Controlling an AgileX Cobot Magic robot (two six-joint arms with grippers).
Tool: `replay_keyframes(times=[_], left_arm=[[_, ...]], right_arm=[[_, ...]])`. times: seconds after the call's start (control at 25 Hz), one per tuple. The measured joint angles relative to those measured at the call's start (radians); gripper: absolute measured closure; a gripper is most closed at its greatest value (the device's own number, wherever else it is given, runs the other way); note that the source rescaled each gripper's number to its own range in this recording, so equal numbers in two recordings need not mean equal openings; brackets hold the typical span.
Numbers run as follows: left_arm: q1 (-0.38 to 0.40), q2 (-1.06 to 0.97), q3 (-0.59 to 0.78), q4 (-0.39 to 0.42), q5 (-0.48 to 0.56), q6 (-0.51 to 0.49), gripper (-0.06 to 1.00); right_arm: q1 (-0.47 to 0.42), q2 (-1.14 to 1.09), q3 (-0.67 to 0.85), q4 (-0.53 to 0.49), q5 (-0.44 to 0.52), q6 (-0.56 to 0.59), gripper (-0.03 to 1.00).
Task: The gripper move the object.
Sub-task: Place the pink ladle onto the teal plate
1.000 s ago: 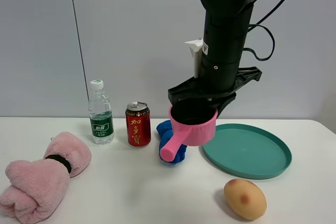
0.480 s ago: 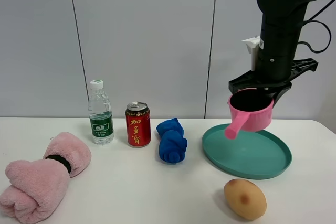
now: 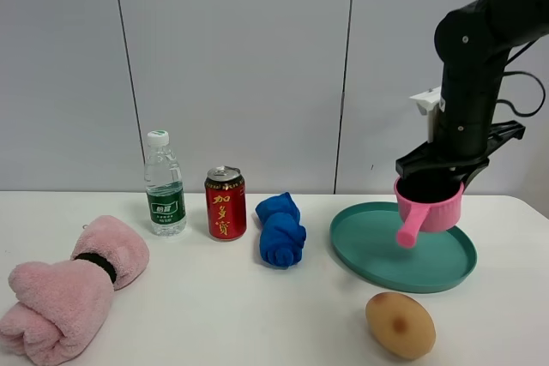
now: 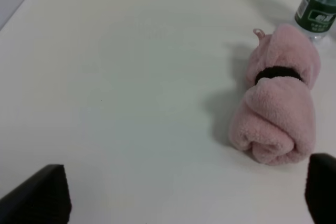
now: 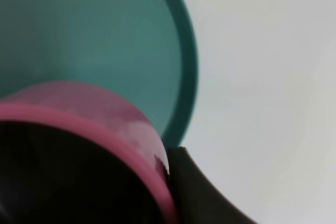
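The pink toy saucepan (image 3: 431, 207) has a dark inside and its straight handle points down toward the front left. My right gripper (image 3: 439, 171), a black claw on a thick dark arm, is shut on the saucepan's rim from above. It holds the pan low over the right part of the teal plate (image 3: 377, 250); I cannot tell if they touch. The right wrist view shows the pink rim (image 5: 105, 124) close up over the plate (image 5: 105, 35), beside one black finger (image 5: 194, 182). My left gripper (image 4: 178, 190) is open and empty above the table's left end.
A rolled pink towel (image 3: 73, 285) lies at the front left and also shows in the left wrist view (image 4: 278, 108). A water bottle (image 3: 165, 184), a red can (image 3: 226, 204) and a blue cloth (image 3: 280, 229) stand mid-table. A tan potato-like thing (image 3: 400, 324) lies before the plate.
My right arm has carried the saucepan to the right, from above the blue cloth to over the teal plate, and has lowered it there.
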Motion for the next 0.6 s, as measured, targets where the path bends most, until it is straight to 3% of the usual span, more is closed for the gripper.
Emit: replay_keyframes(times=[0.24,0.6], left_arm=[[0.000,0.000,0.000,0.000,0.000,0.000,-0.06],[0.000,0.000,0.000,0.000,0.000,0.000,-0.06]], right_arm=[[-0.003,0.100,0.000,0.051,-0.157,0.063,0.97],[-0.003,0.188,0.000,0.111,-0.169,0.092,0.97]])
